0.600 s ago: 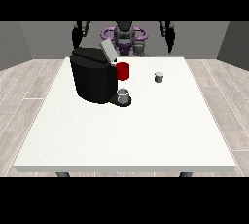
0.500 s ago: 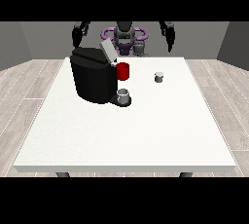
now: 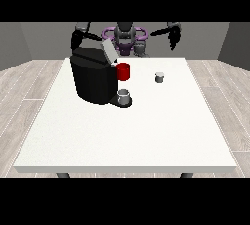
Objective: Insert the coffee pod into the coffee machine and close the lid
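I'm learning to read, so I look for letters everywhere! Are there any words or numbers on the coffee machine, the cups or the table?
No readable text: I can find no word, number, brand or sign anywhere.
Coffee machine: plain black, no lettering shows.
Red part on its front: plain.
Grey cup under it: plain.
Small grey coffee pod: too small to show any print.
White table: unmarked.

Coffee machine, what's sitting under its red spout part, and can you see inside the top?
Under the red part of the coffee machine stands a small grey cup on the base. The grey lid is tilted up; the chamber beneath it cannot be seen.
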